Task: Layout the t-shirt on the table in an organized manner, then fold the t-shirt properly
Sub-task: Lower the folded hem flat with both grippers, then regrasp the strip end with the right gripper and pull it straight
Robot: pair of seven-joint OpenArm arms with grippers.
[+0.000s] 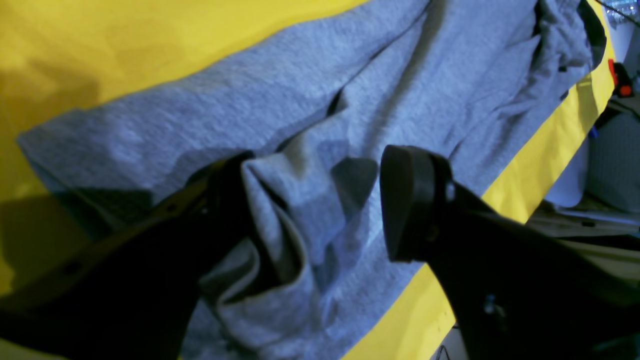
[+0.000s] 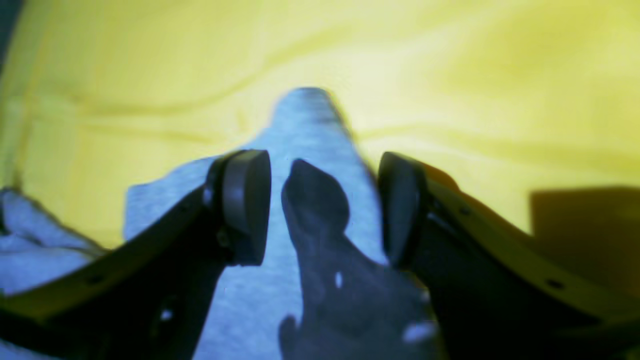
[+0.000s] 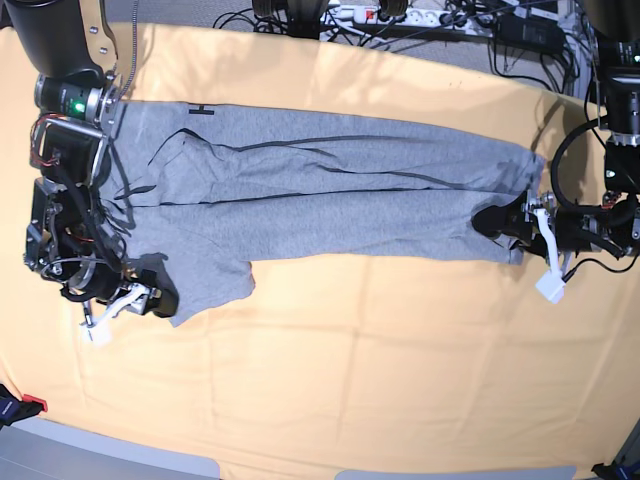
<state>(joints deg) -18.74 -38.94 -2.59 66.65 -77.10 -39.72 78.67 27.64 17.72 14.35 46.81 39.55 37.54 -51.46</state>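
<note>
The grey t-shirt lies stretched sideways across the yellow-orange table, plain side up with long creases, one sleeve sticking out toward the front left. My left gripper is at the shirt's right end. In the left wrist view it is open, with a raised fold of the t-shirt against one finger. My right gripper sits at the sleeve's edge. The right wrist view shows it open, straddling a narrow strip of the t-shirt without pinching it.
Cables and a power strip run along the table's back edge. A small red object lies at the front left corner. The table's edge passes close beside the left gripper, with clutter beyond it.
</note>
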